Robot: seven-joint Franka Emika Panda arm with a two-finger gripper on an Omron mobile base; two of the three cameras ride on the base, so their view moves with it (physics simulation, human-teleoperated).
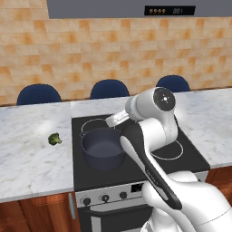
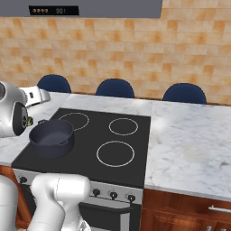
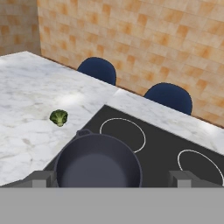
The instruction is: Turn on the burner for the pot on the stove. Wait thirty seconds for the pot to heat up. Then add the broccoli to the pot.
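My gripper (image 3: 112, 178) hangs above the near left part of the stove (image 1: 181, 158), and my two fingertips (image 3: 41, 178) stand far apart at the bottom of the hand view, spread wider than the pot and holding nothing. Between them, and lower down, sits the pot (image 3: 98, 165), dark blue-grey, round and without a lid; I see nothing inside it. It rests on the front left ring of the black glass cooktop, with one small handle toward the back left. In the left base view the pot (image 1: 103, 148) lies just left of my forearm, and in the right base view the pot (image 2: 52, 137) sits at the left side of the stove (image 2: 135, 149), close to my white elbow. The broccoli (image 3: 58, 117) lies on the marble counter (image 3: 26, 96) left of the stove, apart from the pot and not touching it; the left base view shows the broccoli (image 1: 55, 139) close to the cooktop's edge. The small dark knobs (image 1: 105, 198) run along the silver front panel below the glass. Blue chair backs (image 1: 109, 89) stand behind the counter against the tiled wall (image 1: 113, 50).
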